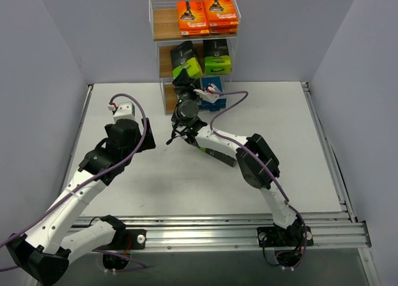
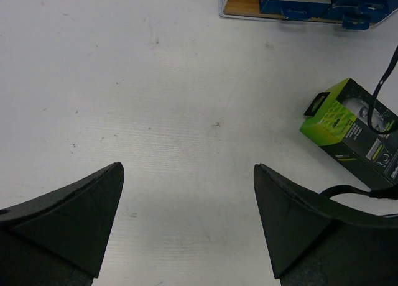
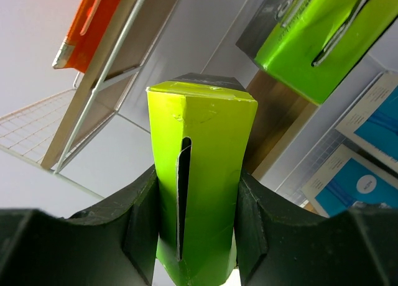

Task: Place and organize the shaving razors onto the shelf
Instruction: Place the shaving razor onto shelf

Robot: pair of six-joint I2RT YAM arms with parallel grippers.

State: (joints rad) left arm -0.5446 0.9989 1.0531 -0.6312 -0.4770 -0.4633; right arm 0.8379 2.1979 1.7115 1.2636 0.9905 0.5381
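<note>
As right jaws pinch its sides, lime-green razor pack (image 3: 202, 168), on shelf's middle tier

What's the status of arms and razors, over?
Left end effector open, empty, above table. Right end effector shut on lime-green razor pack, at shelf front. Second pack lies on table. No obstruction seen.

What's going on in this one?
The right gripper holds a lime-green pack on the shelf's middle tier. Orange packs sit on the top tier, green packs on the middle, blue packs at the bottom. The left gripper hangs open over the table, holding nothing. A loose green pack lies on the table.
</note>
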